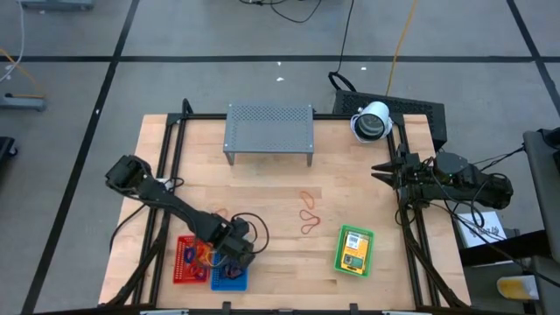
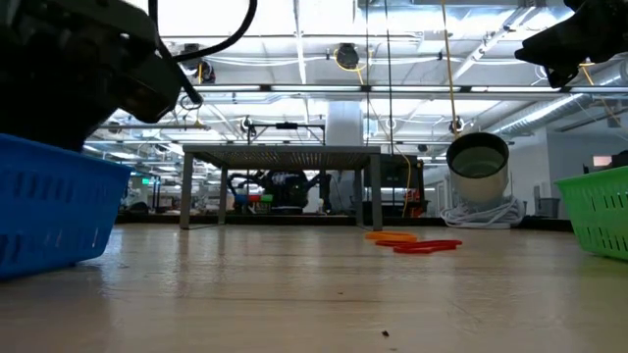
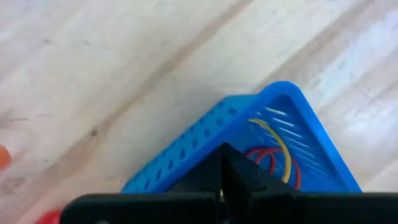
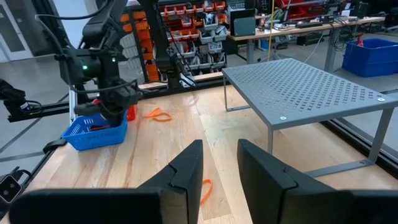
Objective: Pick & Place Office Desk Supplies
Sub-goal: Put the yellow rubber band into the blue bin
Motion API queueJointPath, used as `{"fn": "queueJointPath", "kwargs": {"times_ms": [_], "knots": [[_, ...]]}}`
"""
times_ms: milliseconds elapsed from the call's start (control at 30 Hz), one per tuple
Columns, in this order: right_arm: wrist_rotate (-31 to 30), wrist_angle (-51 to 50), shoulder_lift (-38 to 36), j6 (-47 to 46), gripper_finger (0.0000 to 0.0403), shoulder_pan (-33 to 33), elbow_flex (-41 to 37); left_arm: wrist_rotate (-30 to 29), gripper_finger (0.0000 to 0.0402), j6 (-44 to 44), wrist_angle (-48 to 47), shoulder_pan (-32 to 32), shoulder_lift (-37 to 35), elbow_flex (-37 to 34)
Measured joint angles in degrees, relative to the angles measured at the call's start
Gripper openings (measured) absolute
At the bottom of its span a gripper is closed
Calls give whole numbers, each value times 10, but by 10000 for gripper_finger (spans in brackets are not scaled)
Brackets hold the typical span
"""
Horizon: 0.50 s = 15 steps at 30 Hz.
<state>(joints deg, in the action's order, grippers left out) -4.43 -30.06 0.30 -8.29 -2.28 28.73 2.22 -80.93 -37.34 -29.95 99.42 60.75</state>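
Over the blue basket (image 1: 229, 276) at the table's seven o'clock corner, the left gripper (image 1: 234, 256) hangs with its fingers pressed together and nothing showing between them. In the left wrist view the dark fingertips meet just above the basket's rim, and inside the basket lie a yellow rubber band (image 3: 278, 146) and a red rubber band (image 3: 268, 163) curled together. Touching the blue basket on its nine o'clock side is the red basket (image 1: 186, 261), which holds a tangle of small orange and red items; what each one is I cannot make out from above.

Toward the table's centre, at about two o'clock from the left gripper, a few red and orange rubber-band loops (image 1: 308, 213) lie loose on the bare wood, and one more orange loop (image 1: 219, 213) lies just at twelve o'clock of the red basket. At the five o'clock side stands the green basket (image 1: 353, 251) with a yellow-orange packet (image 1: 353, 260) inside.

The right gripper (image 1: 378, 172) waits at the three o'clock edge, its fingers (image 4: 186, 167) partly apart and empty. At twelve o'clock stands the grey perforated shelf (image 1: 269, 129).
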Motion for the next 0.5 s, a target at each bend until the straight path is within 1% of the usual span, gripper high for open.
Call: {"fn": "queueJointPath", "kwargs": {"times_ms": [200,500], "knots": [[0,0,0,0,89,0,0,-8,5,-3,17,7,0,-26],[0,0,0,0,89,0,0,-7,13,1,60,7,0,-23]]}}
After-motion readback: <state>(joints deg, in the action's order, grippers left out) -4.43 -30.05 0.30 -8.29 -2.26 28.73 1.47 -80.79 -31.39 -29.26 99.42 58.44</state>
